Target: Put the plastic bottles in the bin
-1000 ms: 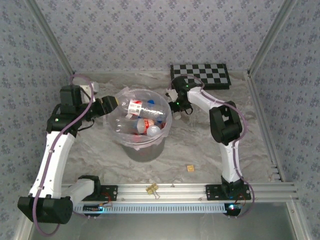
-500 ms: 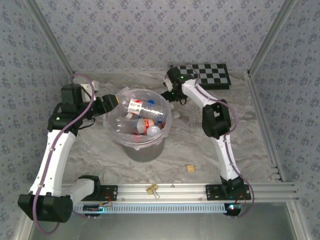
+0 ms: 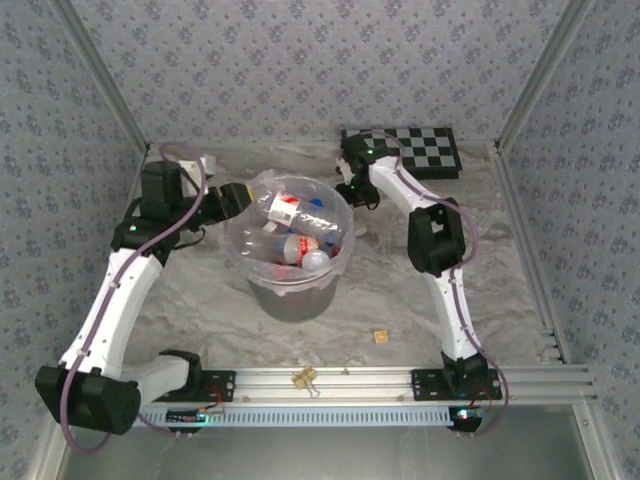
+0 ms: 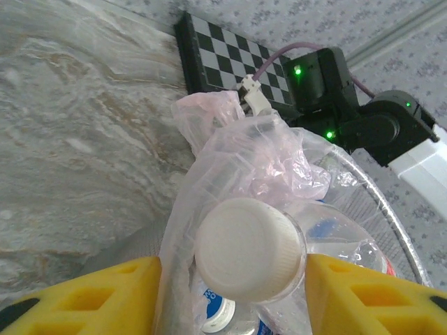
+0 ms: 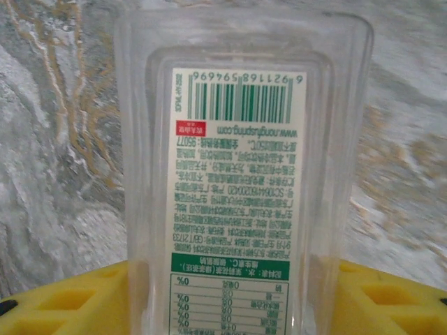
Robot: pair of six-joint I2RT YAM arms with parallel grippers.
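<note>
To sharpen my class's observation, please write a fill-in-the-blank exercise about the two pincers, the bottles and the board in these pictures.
1. The left pincer is part open around the top of a capped bottle in the bin; its cap is ____.
2. The right pincer has a clear bottle between its fingers, and the barcode on it is printed in ____.
3. The chequered board lies nearest the ____ pincer.
Missing words: white; green; right.
</note>
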